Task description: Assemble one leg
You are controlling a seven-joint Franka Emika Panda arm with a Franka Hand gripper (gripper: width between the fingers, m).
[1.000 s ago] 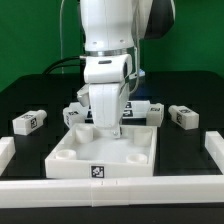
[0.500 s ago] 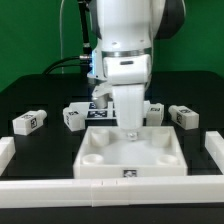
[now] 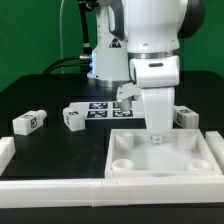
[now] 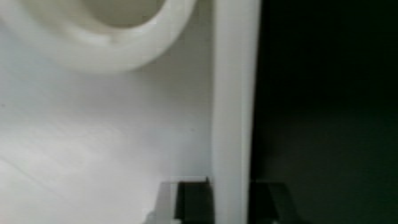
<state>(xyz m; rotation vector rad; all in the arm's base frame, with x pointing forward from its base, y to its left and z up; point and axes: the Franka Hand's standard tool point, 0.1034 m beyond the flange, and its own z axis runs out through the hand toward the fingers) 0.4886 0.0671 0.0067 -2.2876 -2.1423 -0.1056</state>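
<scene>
At the far edge of the large white square tabletop with round corner sockets (image 3: 165, 160), at about the middle of that edge as the exterior view shows it, the white two-finger gripper (image 3: 155, 131) is reaching straight down. Its jaws are pinching the raised far wall, almost closed, with only that wall between them. No leg is in its hold.

The nearest small stubby white plastic leg with a black-and-white tag (image 3: 186, 117) is lying on the black table (image 3: 50, 95), just beyond the far-right corner. It is off to the exterior view's right of the jaws and a little farther back, apart from the tabletop. Its long axis is running roughly along the far edge, skewed slightly, and its tagged face is turning toward the camera. It looks to be lying on its side, not upright.

A second leg (image 3: 72, 117) and a third leg (image 3: 27, 122) are lying well off the far-left corner. The thin flat white marker board (image 3: 100, 108) is sitting between the second leg and the arm.

Wrist view: the tabletop's wall (image 4: 231, 100) is running as a narrow pale strip between two dark fingertips (image 4: 192, 203). One round socket (image 4: 125, 20) is showing on the inner side. No leg is in view.

Judgement: the jaws need to let go, lift, and shift toward the far-right corner, with the wrist turning to close across the leg's short axis.
</scene>
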